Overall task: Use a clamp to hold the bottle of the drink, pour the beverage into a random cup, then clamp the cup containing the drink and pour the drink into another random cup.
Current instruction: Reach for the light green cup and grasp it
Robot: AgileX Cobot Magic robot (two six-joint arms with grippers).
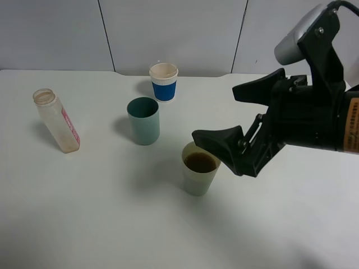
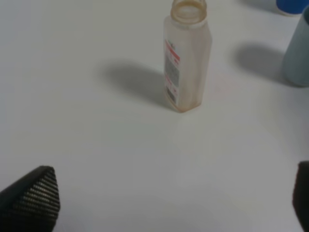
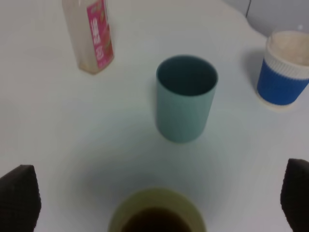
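Note:
The bottle [image 1: 56,120] stands upright and uncapped at the table's left, almost empty; in the left wrist view the bottle [image 2: 186,58] lies ahead of my open left gripper [image 2: 166,203], well apart from it. The pale yellow-green cup [image 1: 199,168] holds the brown beverage [image 1: 200,162]. My right gripper [image 1: 214,114] hangs open just right of and above this cup; in its wrist view the cup [image 3: 157,212] sits between the wide-spread fingertips [image 3: 17,195]. The teal cup [image 1: 143,120] stands empty beyond it, the same teal cup [image 3: 186,96] showing a dark inside.
A blue-sleeved white paper cup [image 1: 164,82] stands at the back, behind the teal cup. The white table [image 1: 101,213] has a wall close behind its far edge. The left arm does not show in the exterior high view.

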